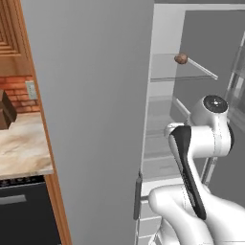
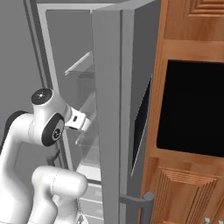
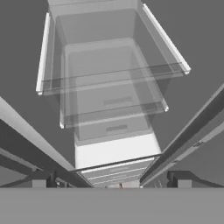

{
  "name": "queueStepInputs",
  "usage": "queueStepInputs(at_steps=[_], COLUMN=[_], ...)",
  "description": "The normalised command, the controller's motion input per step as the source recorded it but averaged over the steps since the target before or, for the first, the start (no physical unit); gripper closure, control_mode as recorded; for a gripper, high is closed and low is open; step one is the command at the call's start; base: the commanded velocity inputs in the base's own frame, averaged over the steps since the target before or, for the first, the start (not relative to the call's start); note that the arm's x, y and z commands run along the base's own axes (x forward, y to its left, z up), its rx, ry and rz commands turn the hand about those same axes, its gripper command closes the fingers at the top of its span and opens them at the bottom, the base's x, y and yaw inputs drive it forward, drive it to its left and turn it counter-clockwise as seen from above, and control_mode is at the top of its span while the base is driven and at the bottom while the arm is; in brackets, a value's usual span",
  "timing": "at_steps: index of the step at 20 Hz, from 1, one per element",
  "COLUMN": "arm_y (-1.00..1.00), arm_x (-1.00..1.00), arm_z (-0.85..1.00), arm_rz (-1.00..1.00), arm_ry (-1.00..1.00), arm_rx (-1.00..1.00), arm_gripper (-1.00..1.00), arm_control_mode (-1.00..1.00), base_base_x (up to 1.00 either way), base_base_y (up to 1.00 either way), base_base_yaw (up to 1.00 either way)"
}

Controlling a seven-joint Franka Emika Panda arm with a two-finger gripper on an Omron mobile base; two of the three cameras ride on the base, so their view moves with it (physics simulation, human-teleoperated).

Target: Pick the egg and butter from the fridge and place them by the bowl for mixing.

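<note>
Egg [image 1: 181,59] sat on the upper glass shelf [image 1: 184,76] of the open fridge [image 1: 162,28]; our end effector [image 3: 112,183] was wide open, empty, below it. We reckoned reaching up came next.

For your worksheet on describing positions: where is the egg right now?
In the left base view, the egg sits on an upper glass shelf inside the open fridge, above and left of the robot arm's elbow.

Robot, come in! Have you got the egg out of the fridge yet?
Gripper open, empty, inside fridge. Egg on upper glass shelf, untouched. Nothing blocking it.
</note>
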Motion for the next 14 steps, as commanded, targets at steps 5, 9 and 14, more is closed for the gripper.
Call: queueStepInputs(at_steps=[5, 9, 14], arm_y=[0.00, 0.00, 0.00], arm_x=[0.00, 0.00, 0.00], arm_z=[0.00, 0.00, 0.00], arm_rz=[0.00, 0.00, 0.00], arm_ry=[0.00, 0.00, 0.00], arm_rx=[0.00, 0.00, 0.00], arm_gripper=[-1.00, -1.00, -1.00], arm_control_mode=[1.00, 1.00, 1.00], base_base_x=[0.31, 0.25, 0.08], base_base_y=[-0.10, -0.15, -0.02], base_base_yaw=[-0.01, -0.10, -0.05])
